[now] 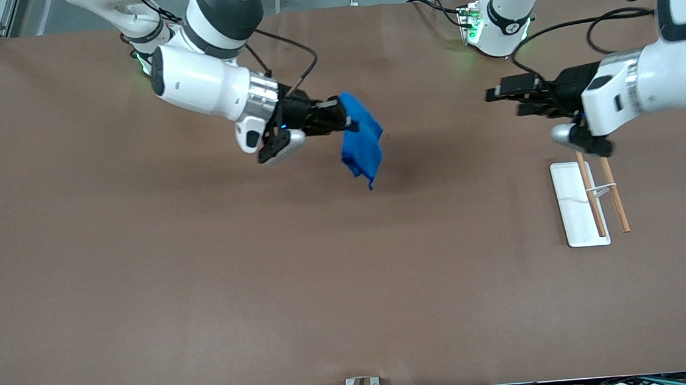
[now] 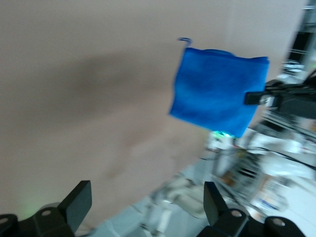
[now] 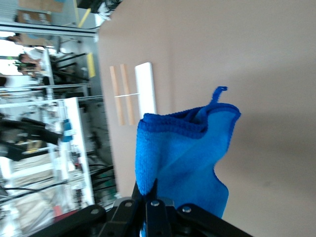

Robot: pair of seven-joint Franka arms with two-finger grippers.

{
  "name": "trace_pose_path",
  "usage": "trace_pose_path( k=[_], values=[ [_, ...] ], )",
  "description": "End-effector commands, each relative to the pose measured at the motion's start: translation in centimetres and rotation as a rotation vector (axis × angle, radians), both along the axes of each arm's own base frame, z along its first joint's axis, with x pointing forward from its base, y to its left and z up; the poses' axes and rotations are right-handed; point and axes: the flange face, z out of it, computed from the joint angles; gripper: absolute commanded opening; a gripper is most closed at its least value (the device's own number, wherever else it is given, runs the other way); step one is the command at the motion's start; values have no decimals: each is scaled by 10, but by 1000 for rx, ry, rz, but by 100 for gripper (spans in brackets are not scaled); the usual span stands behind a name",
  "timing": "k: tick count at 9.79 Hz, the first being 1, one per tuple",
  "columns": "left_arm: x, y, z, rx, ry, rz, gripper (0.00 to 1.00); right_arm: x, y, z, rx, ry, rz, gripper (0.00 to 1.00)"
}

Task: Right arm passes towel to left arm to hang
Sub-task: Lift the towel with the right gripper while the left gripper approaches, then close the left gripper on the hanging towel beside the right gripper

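Lying nearest to the front camera, toward the left arm's end of the brown table [image 1: 142,282], a flat white rectangular tray [image 1: 574,211] carries a rack of two thin wooden bars [image 1: 615,195] joined by a white wire. Over the table near this rack, the left gripper [image 1: 504,99] hangs with its black fingers [image 2: 74,202] wide apart and holds nothing. Over the middle of the table, the right gripper [image 1: 349,120] is fully closed on one edge of the bright blue microfibre towel [image 1: 362,142], which hangs folded in the air, soft and fuzzy, with a stitched hem and a small thread tail.
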Motion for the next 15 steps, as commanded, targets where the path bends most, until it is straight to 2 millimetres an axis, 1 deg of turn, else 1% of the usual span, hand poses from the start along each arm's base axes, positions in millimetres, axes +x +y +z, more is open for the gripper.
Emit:
trace_pose_path(
  k=[1,2,4,5,6,7,9,11,15],
  values=[
    [-18,-2,-58,-112,81,30,100,16,19,15,188,132,-40,0],
    [-22,-7,-70,-225,84,36,100,10,30,25,250,174,-49,0],
    [-43,-7,-121,-381,86,37,100,1,39,25,346,207,-58,0],
    [-49,-7,-132,-433,104,69,99,-3,43,24,404,220,-66,0],
    [-49,-1,-142,-475,121,111,99,-8,47,24,450,221,-71,0],
    [-49,6,-146,-519,92,120,99,-11,49,23,476,205,-68,0],
    [-60,10,-155,-653,65,191,94,-12,50,23,479,201,-66,0],
    [-56,7,-151,-752,63,285,94,-14,52,23,478,199,-64,0],
    [-57,2,-159,-805,73,380,92,-15,53,22,475,201,-66,0]
  ],
)
